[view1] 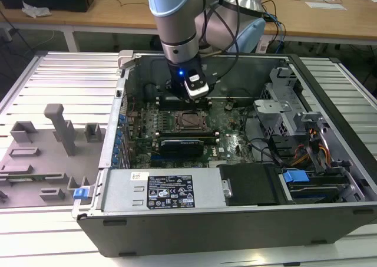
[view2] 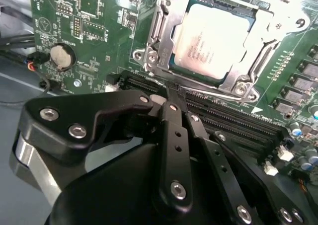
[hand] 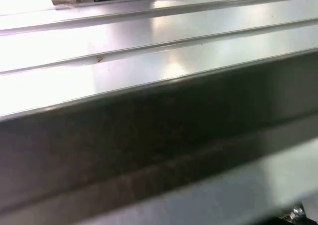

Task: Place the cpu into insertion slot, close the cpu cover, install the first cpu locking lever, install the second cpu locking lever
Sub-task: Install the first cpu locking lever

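Our tally: nearly everything comes singly.
We count one robot arm, one end effector, one open computer case, one green board, one cpu, one cpu cover, one round coin cell, one grey fixture plate, one ribbed metal desk, and two large blue tabs.

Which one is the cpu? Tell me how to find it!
Look inside the open computer case at the green board. In the second wrist view, the cpu is the flat silver-grey square framed by the shiny cpu cover. Beside it run long black slots; only it is pale and square.
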Controlling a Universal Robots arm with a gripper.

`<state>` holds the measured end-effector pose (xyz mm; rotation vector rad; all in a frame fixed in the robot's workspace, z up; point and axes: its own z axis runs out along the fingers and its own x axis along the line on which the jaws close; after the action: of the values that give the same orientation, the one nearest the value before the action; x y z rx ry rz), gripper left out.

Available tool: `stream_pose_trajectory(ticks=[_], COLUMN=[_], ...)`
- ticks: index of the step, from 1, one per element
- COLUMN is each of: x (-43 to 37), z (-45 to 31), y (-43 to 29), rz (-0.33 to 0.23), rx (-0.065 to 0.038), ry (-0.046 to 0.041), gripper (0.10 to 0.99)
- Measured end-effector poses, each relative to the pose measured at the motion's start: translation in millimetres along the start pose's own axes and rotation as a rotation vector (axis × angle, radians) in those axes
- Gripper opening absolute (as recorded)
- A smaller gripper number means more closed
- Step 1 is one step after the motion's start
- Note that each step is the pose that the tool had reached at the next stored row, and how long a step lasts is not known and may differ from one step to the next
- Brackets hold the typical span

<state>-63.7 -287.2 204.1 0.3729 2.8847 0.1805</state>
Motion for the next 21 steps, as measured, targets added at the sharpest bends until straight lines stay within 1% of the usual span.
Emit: stream_pose_trajectory(ticks=[2,9,21], x=[-0.3,0.3,2.1], z=[-1.7,-0.7,6.5], y=[0.2,1.5,0.3], rz=[0.000,0.003,0.017], rx=[0.000,0.001,0.007], ry=[0.0001,-0.0004,-0.0038], gripper=[0.106,0.106,0.106])
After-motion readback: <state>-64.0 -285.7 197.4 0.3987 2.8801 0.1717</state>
